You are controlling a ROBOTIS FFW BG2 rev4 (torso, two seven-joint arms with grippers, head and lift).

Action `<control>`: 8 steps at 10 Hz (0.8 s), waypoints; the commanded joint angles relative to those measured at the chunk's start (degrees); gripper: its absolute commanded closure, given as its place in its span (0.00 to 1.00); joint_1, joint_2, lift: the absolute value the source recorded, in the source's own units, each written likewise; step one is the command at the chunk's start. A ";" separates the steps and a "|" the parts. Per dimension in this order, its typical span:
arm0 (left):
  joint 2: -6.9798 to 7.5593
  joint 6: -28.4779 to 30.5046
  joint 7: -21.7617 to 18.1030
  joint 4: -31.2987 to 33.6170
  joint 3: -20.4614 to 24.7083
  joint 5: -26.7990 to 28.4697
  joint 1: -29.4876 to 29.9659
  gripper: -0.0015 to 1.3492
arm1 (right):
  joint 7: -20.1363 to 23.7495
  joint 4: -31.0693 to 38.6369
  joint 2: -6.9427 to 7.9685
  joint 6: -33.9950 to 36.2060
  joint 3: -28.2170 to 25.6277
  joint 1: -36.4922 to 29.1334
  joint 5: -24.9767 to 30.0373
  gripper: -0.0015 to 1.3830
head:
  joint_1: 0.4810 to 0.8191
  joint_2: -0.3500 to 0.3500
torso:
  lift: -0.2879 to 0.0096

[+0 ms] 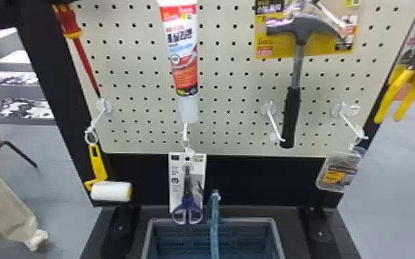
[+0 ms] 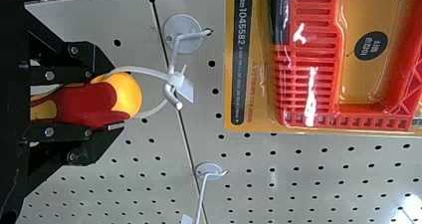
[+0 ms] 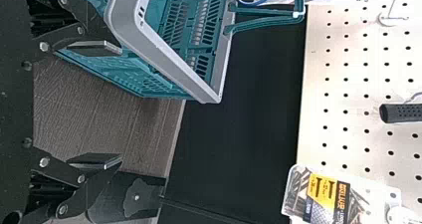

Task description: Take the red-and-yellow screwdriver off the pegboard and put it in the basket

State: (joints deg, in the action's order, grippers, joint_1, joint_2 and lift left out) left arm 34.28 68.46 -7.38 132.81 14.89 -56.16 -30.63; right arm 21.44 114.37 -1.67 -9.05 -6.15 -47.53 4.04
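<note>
My left hand (image 2: 115, 98) is pinching the red-and-yellow screwdriver (image 2: 87, 103), its 2 fingers closed against opposite sides of the handle. The long axis is what matters to me here: it stands roughly upright, crossing the way my fingers point, with the yellow butt poking up past my grip and the red shaft (image 1: 86, 65) running down beneath it.

Just above the butt, a pale loop (image 2: 149, 70) joins the handle to a hook (image 2: 172, 59) that juts out from the pegboard (image 2: 149, 184) toward me. That loop is my only real worry. I judge that I need to raise it a little and draw it toward me, over the hook's free end, before I go down at all; a straight pull downward would only tighten it, or twist the handle in my fingers.

Farther out, the basket (image 1: 276, 237) lies well below my left hand and to its right. Between them hang a paint roller (image 1: 111, 191), below me, and packaged scissors (image 1: 187, 193), farther right, so I should back off from the pegboard to keep the shaft from snagging. My right hand (image 3: 112, 103), its 2 fingers spread on nothing, is nearer the basket; my left has the screwdriver, so the carry is its job.
</note>
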 commanded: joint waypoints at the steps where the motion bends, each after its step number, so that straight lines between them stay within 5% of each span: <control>1: 0.00 -0.08 0.00 0.02 0.06 0.00 0.02 0.80 | 0.00 0.03 0.00 0.00 0.00 0.00 0.00 0.36 | 0.20 0.50 | 0.63; 8: -0.09 -0.25 0.00 0.02 0.23 0.00 0.27 0.80 | 0.00 0.03 0.00 0.00 0.00 0.00 0.00 0.36 | 0.20 0.50 | 0.63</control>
State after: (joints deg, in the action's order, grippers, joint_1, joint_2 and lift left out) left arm 34.20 68.23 -7.38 132.82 15.12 -56.23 -30.25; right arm 21.44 114.35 -1.67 -9.05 -6.15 -47.53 4.04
